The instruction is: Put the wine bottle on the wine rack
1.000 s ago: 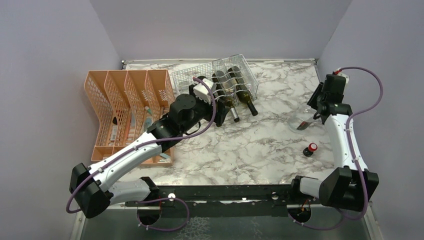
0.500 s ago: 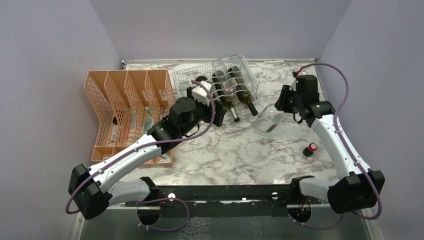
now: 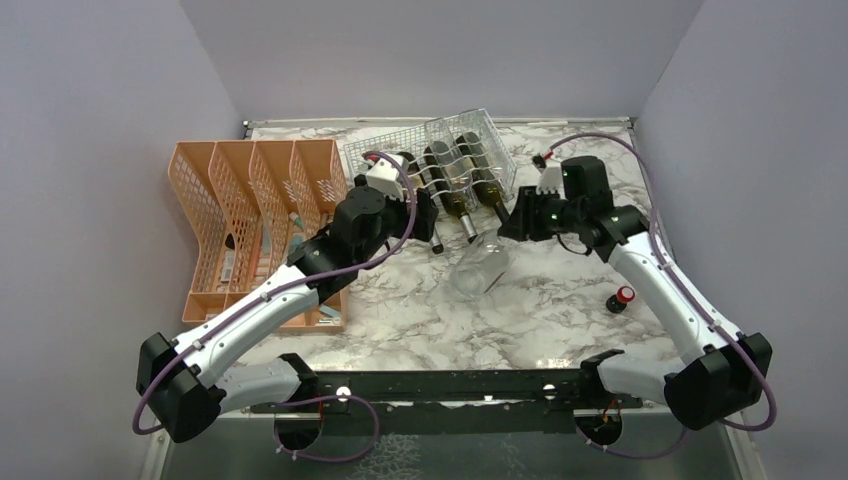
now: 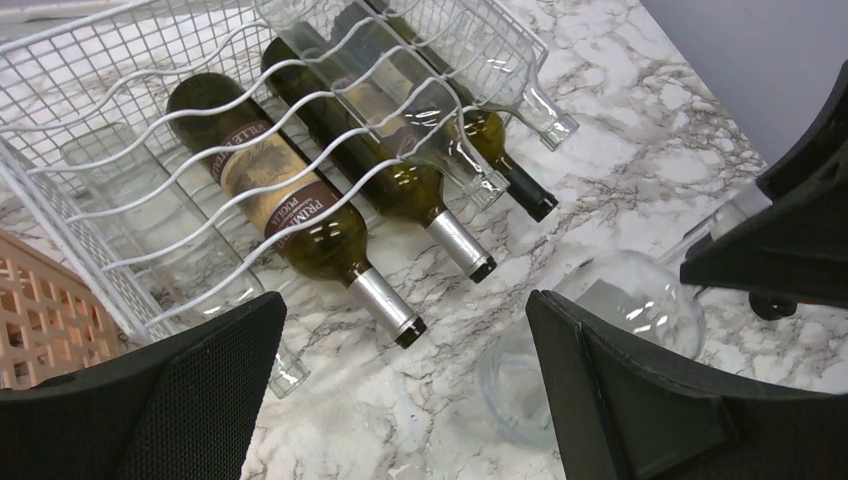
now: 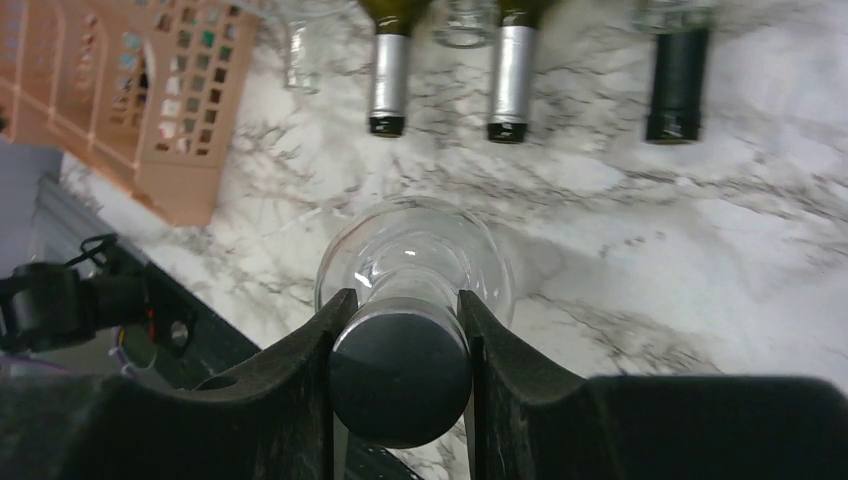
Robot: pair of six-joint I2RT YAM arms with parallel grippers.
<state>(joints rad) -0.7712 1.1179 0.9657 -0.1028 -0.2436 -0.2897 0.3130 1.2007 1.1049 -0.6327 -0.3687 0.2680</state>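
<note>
A clear glass wine bottle with a dark cap hangs tilted over the middle of the table. My right gripper is shut on its neck just below the cap. The white wire wine rack stands at the back with several dark and clear bottles lying in its cradles, their necks pointing toward me. My left gripper hovers open in front of the rack with nothing between its fingers. The held bottle's body shows beside its right finger.
An orange mesh file organiser stands at the left of the table. A small red-capped object lies at the right, near my right arm. Bottle necks stick out of the rack's front. Purple walls close in the table on three sides.
My right arm has swung left from the table's right side to its middle, carrying the clear bottle. My left gripper has shifted slightly left, staying open by the rack.
</note>
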